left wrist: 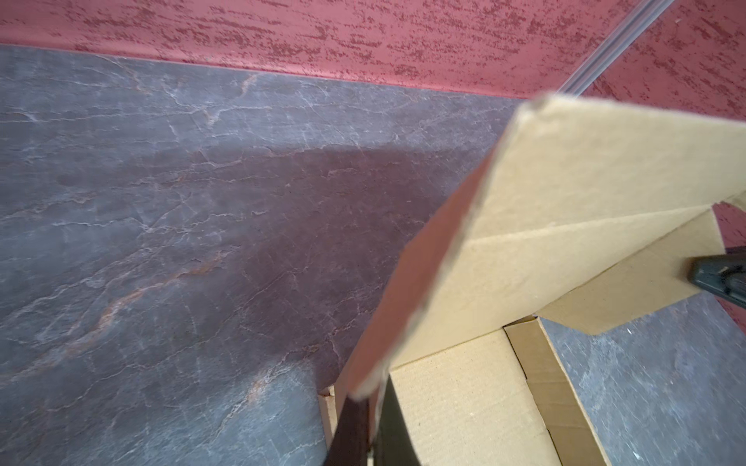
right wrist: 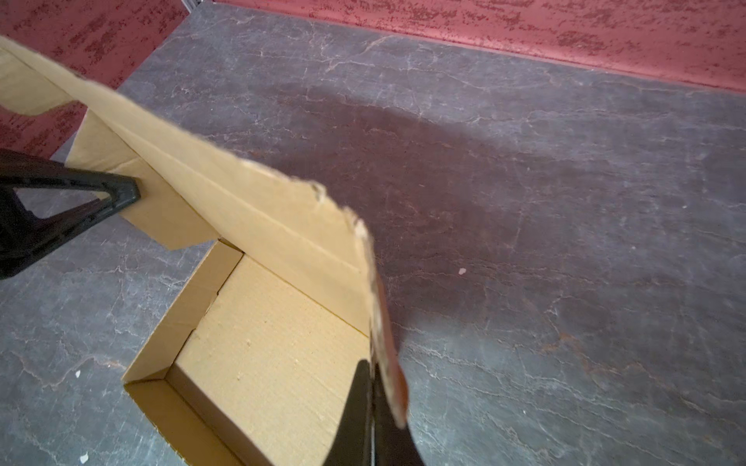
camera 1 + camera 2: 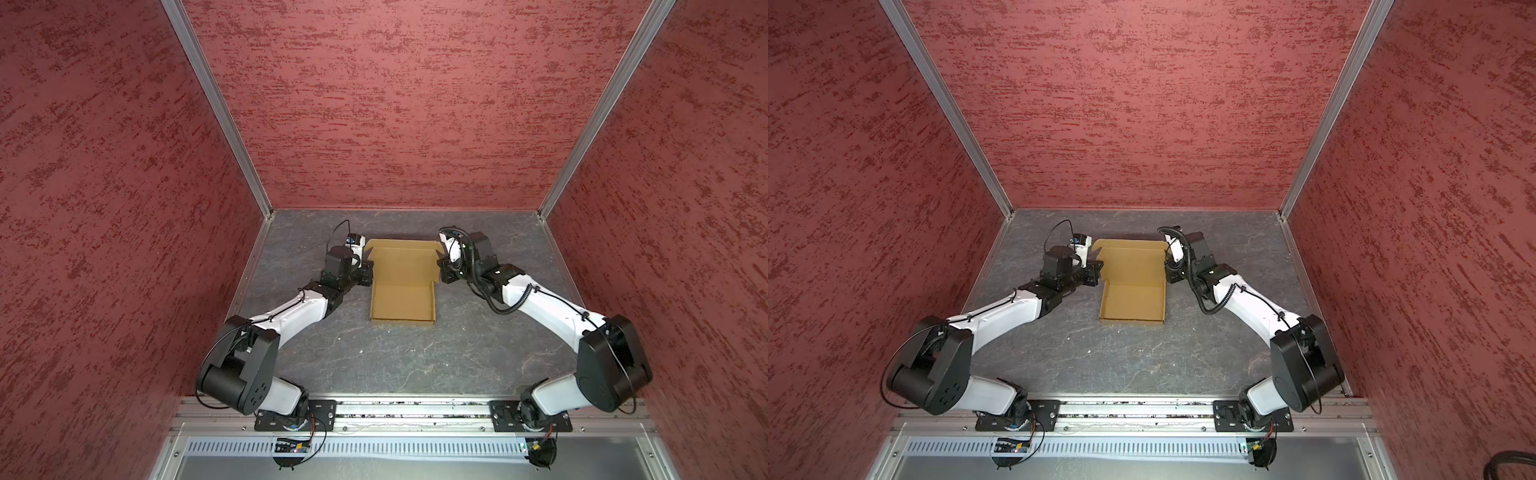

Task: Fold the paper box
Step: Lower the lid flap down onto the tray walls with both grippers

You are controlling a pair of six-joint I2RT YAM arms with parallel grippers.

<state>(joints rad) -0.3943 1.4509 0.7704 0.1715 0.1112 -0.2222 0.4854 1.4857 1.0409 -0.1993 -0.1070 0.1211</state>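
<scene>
Nearest the base, flat on the grey table (image 3: 415, 365) and midway between the two arms: the paper box (image 3: 402, 305), tray half walled on its near and side edges, long axis running away from the base. Just beyond the tray, at the hinge crease running left to right, both hands level with each other and equally close to the work. On the left edge of the raised lid, the left gripper (image 3: 369, 270), pressed together on the lid's side flap. On the right edge, the right gripper (image 3: 439, 271), likewise pinching the opposite flap. Farther still, the lid itself, tilted up and back, free edge away from the base. Probably a matter of swinging that lid forward over the tray about the crease. Calls for both wrists turning together, neither leading, lest the panel twist. In both top views, only dark gripper bodies butted against cardboard, with no sight of the pinch itself. In the left wrist view, flap edge plainly sandwiched between the dark fingers (image 1: 387, 435), opposite hand's tip visible across the lid. In the right wrist view, the same pinch mirrored, plus the tray's inner corner and folded-in side walls, too small to judge from above.
</scene>
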